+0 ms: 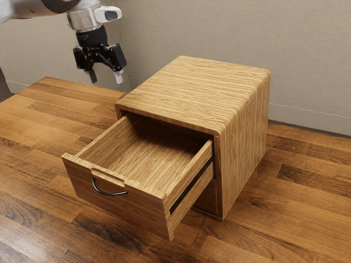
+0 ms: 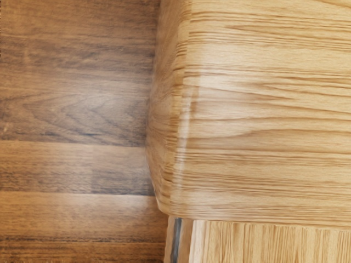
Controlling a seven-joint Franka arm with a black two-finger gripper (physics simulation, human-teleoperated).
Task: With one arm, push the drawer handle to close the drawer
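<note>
Cabinet [image 1: 189, 85]: looks like pale wood, streaked with fine grain; smooth, softly glossy along the rounded edge in the wrist view.
Drawer [image 1: 137, 205]: seems made of matching wood inside and out, smooth, mostly matt.
Runner [image 1: 192, 188]: dark, smooth-looking.
Handle [image 1: 109, 194]: looks like polished metal, dark and glossy, with bright highlights.
Tabletop [image 1: 296, 192]: planked in darker, warmer wood; smooth, with a satin sheen.
Wall [image 1: 219, 33]: matt, finely textured, rather like woven paper or cloth.
Baseboard [image 1: 307, 114]: plain, smooth, matt.
Gripper [image 1: 106, 78]: black, smooth, slightly shiny.
Arm [image 1: 82, 19]: smooth, pale, glossy in places.
</note>
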